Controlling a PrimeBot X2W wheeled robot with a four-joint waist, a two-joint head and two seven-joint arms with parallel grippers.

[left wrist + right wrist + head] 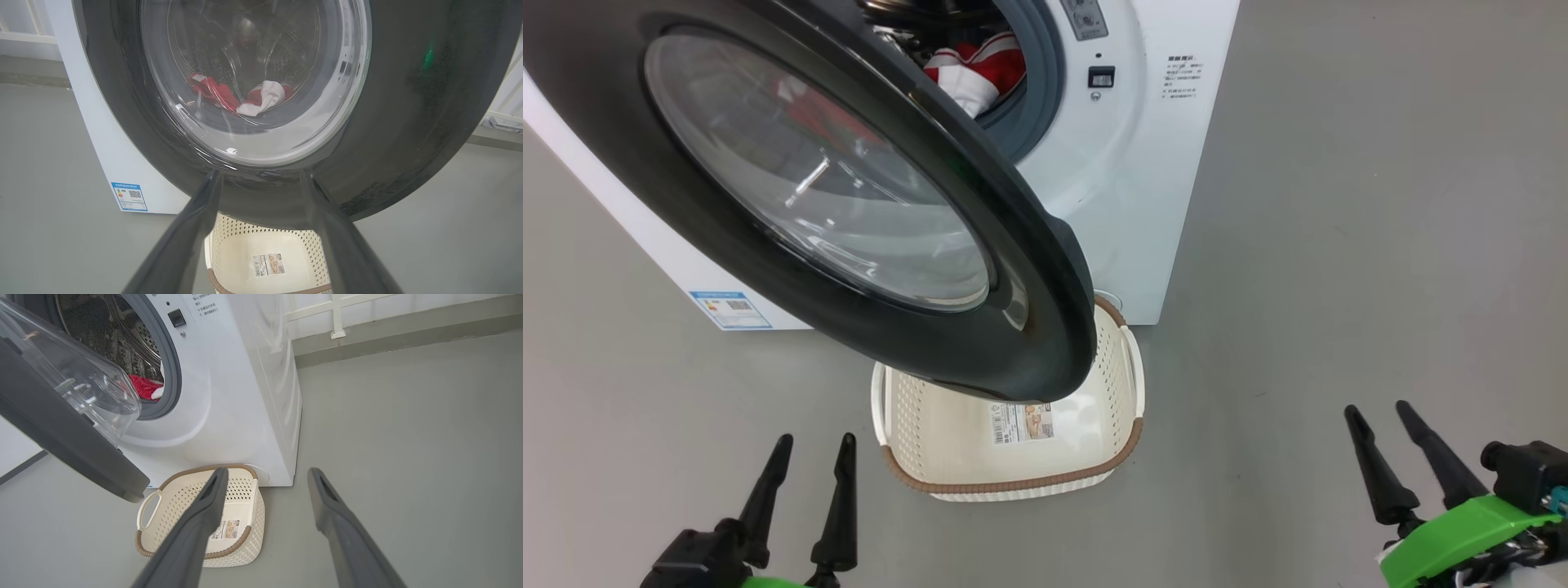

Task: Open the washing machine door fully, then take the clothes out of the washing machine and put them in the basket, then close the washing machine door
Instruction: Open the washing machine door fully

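The washing machine door (1029, 278), black-rimmed with a glass bowl, stands partly open over the basket (1013, 482). Red and white clothes (976, 69) lie in the drum of the white washing machine (1127, 188); they also show through the door glass as clothes (245, 98) and past the gasket as clothes (145, 387). The cream basket (241, 547) sits on the floor before the machine, holding nothing. My left gripper (809, 457) is open at the lower left, its fingertips close to the door (408, 122). My right gripper (1380, 420) is open at the lower right, clear of everything.
Grey floor spreads to the right of the machine (253, 396). A low white railing (337, 318) and a kerb run along the back wall. A blue label (729, 309) marks the machine's lower left front.
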